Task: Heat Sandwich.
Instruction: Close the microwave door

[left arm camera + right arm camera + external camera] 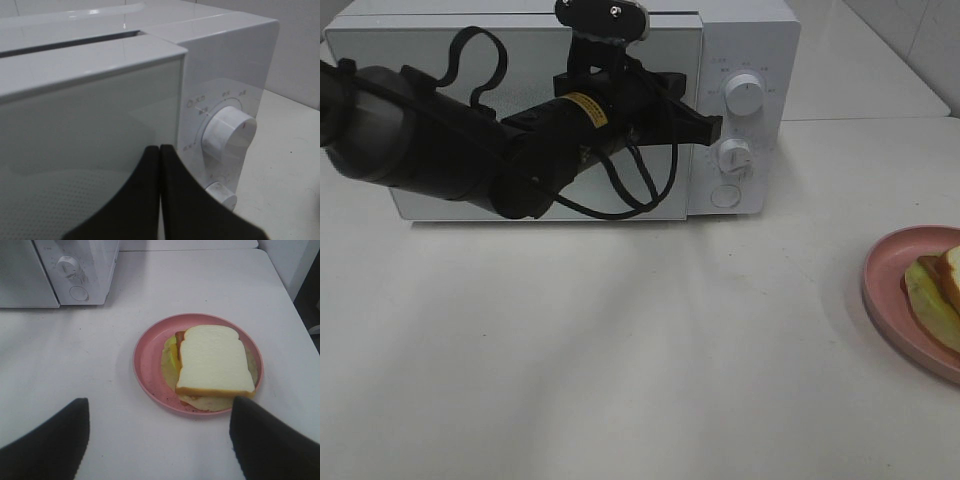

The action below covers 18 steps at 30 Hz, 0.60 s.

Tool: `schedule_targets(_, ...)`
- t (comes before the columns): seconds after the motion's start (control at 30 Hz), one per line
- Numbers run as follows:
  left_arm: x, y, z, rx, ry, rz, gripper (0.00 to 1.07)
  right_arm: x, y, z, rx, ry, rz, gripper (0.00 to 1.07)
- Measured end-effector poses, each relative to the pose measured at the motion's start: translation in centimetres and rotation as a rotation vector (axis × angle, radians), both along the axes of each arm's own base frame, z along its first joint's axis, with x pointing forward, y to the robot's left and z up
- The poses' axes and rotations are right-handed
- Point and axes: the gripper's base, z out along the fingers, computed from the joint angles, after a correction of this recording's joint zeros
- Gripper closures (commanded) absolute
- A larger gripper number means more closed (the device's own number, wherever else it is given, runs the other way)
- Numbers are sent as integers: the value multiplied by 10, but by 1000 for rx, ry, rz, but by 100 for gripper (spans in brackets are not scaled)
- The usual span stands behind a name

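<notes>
The sandwich (215, 360), white bread over green and red filling, lies on a round pink plate (148, 371); the high view shows it at the right edge (942, 290). My right gripper (160, 401) hovers above and in front of the plate, open, with nothing between its fingers. It is out of the high view. The white microwave (745, 45) stands at the back with its door (430, 50) closed. My left gripper (708, 126) is shut and empty, its tips (160, 148) close to the door's right edge beside the control panel.
The control panel carries an upper knob (745, 95), a lower knob (734, 155) and a round button (724, 195). My left arm (440, 145) stretches across the front of the door. A white tabletop (620, 350) spreads between the microwave and the plate (890, 290).
</notes>
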Motion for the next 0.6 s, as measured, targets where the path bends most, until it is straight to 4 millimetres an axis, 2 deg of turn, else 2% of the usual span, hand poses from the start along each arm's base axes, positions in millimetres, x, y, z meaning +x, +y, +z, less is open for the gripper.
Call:
schedule_targets(0.2, 8, -5, -4, 21, -1, 28, 107, 0, 0, 0, 0, 0, 0, 32)
schedule_targets(0.6, 9, -10, -6, 49, -5, 25, 107, 0, 0, 0, 1, 0, 1, 32)
